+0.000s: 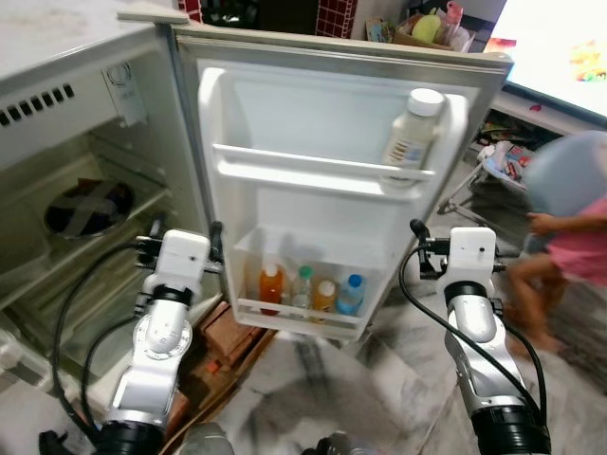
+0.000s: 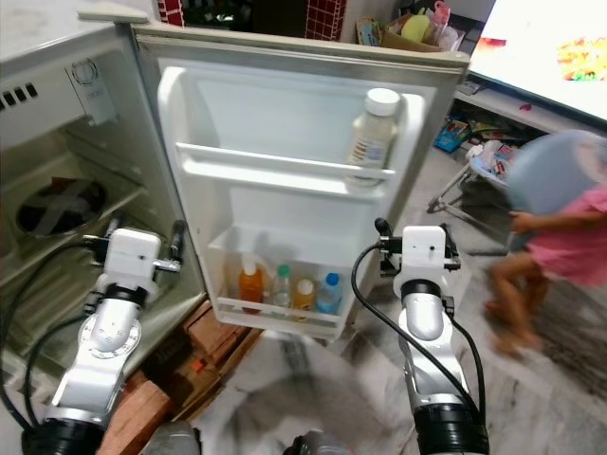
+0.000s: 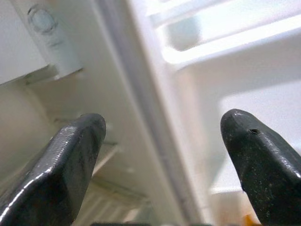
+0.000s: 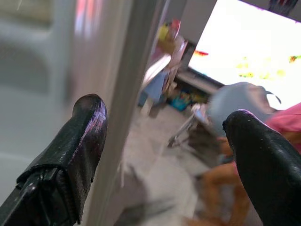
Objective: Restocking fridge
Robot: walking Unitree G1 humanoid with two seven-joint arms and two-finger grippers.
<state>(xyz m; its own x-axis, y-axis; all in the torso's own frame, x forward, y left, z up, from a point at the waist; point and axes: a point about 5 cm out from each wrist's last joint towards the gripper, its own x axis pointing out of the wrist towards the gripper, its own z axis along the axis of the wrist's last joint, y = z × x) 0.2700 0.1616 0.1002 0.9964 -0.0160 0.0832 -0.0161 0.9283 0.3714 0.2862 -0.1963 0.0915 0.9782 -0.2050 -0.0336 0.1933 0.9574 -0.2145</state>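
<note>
Marble floor, small white fridge open | door (image 1: 332, 123) holds white bottle (image 1: 413, 129) above, small drink bottles (image 1: 308, 289) on the bottom rack | left gripper (image 3: 164, 136), right gripper (image 4: 164, 136) both spread wide, empty | you need stock first; mind the person (image 1: 569, 246) on your right.

Open fridge door (image 1: 313, 123) lined in smooth, glossy white moulded plastic. Marbled grey stone floor (image 1: 379, 379), polished. Left gripper fingers (image 3: 70, 160) of glossy, finely textured black rubber.
</note>
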